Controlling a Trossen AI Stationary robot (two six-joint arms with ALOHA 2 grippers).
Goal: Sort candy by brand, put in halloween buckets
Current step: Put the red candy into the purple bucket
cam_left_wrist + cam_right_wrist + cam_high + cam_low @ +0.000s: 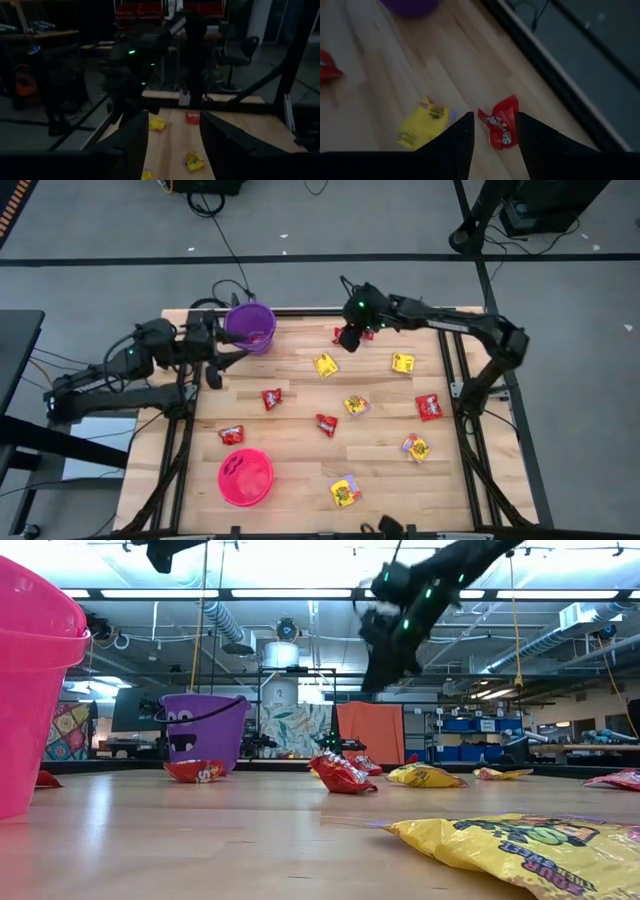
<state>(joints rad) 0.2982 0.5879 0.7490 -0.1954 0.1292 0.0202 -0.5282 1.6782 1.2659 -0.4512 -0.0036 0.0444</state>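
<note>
Overhead, the right gripper [494, 131] is hovering with fingers parted and empty, a red candy packet [501, 127] lying on the table [300, 420] between and beneath them; the left gripper [214, 363] is waiting open beside the purple bucket [250, 327].

Two dark jointed arms, green lights, black cables

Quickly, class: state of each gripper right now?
Left gripper: open, holding nothing, beside the purple bucket.
Right gripper: open, holding nothing, above a red candy packet.
</note>
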